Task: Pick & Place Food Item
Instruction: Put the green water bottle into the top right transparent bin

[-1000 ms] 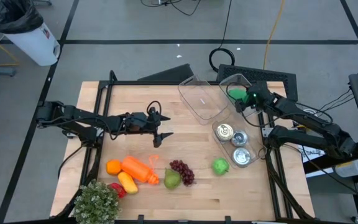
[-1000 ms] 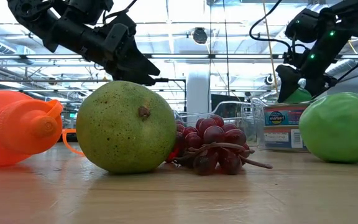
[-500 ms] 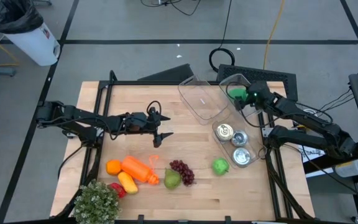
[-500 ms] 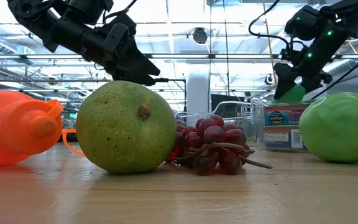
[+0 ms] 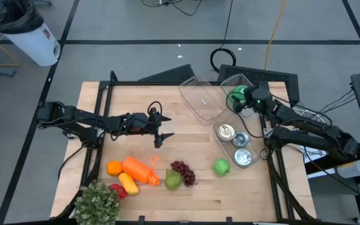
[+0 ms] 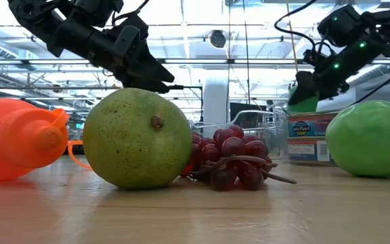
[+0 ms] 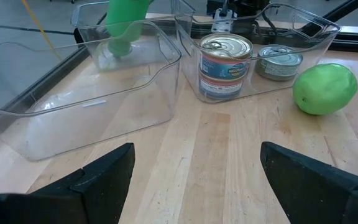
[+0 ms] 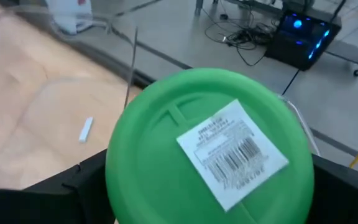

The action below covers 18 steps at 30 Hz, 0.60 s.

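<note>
- High view: the right gripper (image 5: 242,100) is clamped on a green bottle (image 5: 235,98) at about one o'clock on the table, held over the back right one of the three clear tubs. An empty tub (image 5: 200,98) sits just to its nine-o'clock side; the other tub (image 5: 250,145) holds cans (image 5: 225,132). The pick looks done, the set-down is not.
- High view: the left gripper (image 5: 161,138) hangs over the table's middle, fingers apart and holding nothing; that arm seems to wait. Toward six o'clock lie a pear (image 5: 173,180), grapes (image 5: 184,170), a green apple (image 5: 221,167) and orange items, all untouched.
- Low view: the bottle (image 6: 303,93) is off the table, up at two o'clock, above the tub rims.
- Left wrist view: the bottle (image 7: 125,18) dips into the back right tub (image 7: 73,118) near eleven o'clock, its base not clearly resting.
- Right wrist view: the bottle's barcoded bottom (image 8: 210,149) fills the centre between the fingers; lowering and release remain.
</note>
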Available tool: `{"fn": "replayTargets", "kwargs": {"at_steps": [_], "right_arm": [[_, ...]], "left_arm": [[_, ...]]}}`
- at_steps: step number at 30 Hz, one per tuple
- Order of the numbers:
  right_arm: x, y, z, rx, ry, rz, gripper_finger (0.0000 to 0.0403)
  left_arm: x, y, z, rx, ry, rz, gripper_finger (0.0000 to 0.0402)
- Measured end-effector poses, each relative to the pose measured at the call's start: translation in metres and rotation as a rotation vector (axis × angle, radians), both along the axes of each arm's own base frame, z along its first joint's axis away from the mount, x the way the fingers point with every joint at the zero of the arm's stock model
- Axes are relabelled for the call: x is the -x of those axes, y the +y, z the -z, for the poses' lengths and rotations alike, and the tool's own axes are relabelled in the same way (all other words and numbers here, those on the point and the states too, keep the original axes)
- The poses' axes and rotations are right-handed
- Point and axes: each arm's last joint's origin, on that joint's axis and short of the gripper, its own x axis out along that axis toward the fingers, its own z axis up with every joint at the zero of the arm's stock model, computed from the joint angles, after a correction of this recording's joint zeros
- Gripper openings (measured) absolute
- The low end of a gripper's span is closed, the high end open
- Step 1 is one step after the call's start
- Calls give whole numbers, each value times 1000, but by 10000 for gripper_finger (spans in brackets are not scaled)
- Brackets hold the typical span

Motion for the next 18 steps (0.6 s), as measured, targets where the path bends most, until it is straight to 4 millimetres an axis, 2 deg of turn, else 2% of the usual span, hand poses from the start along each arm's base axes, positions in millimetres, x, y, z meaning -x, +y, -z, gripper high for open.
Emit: {"fn": "replayTargets", "kwargs": {"at_steps": [3, 7, 10, 14, 18], "right_arm": [[5, 4, 0, -26, 10, -6, 357], [9, 11, -5, -108, -79, -50, 357], [13, 16, -23, -150, -144, -77, 357], [22, 23, -52, -198, -103, -66, 357], [29, 26, -63, -202, -43, 6, 358]], "left_arm": [[0, 0, 0, 0, 0, 0, 351], [0, 0, 0, 1, 1, 0, 351], [0, 0, 0, 12, -2, -5, 351], [0, 0, 0, 19, -3, -7, 351], [0, 0, 0, 19, -3, -7, 351]]}}
